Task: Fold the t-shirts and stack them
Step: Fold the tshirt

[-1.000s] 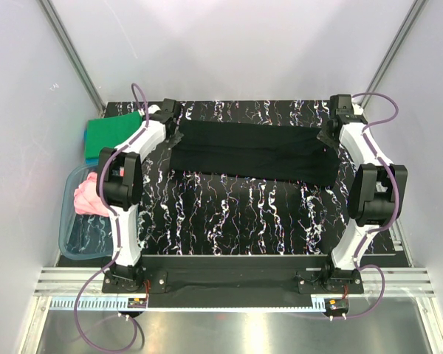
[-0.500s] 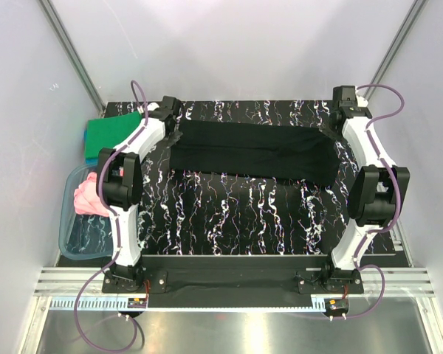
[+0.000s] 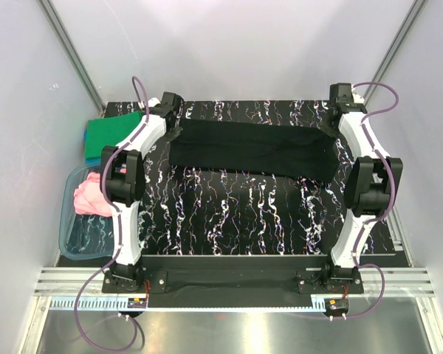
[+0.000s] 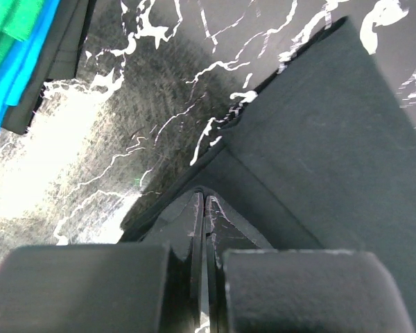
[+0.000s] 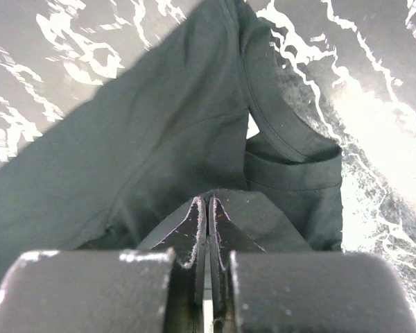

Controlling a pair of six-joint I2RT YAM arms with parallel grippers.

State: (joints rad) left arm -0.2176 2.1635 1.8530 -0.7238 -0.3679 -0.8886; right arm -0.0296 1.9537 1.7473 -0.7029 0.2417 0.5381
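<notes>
- The black shirt (image 3: pixel 251 151) lies as a long band across the far half of the table (image 3: pixel 236 214), stretched from one arm to the other.
- The left gripper (image 4: pixel 202 205) has its fingers pressed together on a corner of that shirt. The cloth rises to the fingertips in a little tent.
- The right gripper (image 5: pixel 206 207) is pinched tight on the opposite end, just beside the collar (image 5: pixel 277 132).
- The cloth looks light, thin and limp. It will likely sag wherever it is not held and drag across the table instead of sliding cleanly.
- It is not fragile or slippery. A pinch on an edge or corner should hold, and two holds far apart keep the band flat.
- The green shirt (image 3: pixel 107 136) rests folded at the far left edge on top of the blue shirt (image 3: pixel 86 140), of which only a thin strip shows.
- The pink shirt (image 3: pixel 88 195) sits crumpled in the tub (image 3: pixel 74 243), partly hidden behind the left arm.
- From above, both grippers cover the shirt's ends, so the holds show only in the wrist views.
- How many layers each pinch takes cannot be told.
- A small pale patch by the collar may be a label or the table showing through.
</notes>
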